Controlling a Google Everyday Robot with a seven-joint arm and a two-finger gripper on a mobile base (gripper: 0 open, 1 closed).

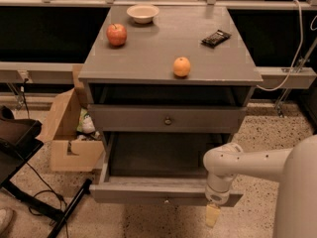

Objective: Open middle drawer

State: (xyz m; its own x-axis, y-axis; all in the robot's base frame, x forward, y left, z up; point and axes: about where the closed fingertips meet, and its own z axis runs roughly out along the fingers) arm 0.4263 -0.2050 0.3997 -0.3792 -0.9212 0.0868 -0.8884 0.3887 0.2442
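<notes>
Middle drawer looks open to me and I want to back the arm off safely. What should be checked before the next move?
1. Middle drawer pulled out, dark inside showing: ok.
2. Tool off the knob: ok. It hangs low in front of the right end of the drawer front.
3. Tool free of the drawer front, touching or apart: cannot tell.
4. Upper drawer front not dragged out along with it: ok.
5. Cardboard box away from the arm: ok. It sits on the floor to the left of the cabinet.
6. Apple and orange resting on the cabinet top: ok.
</notes>
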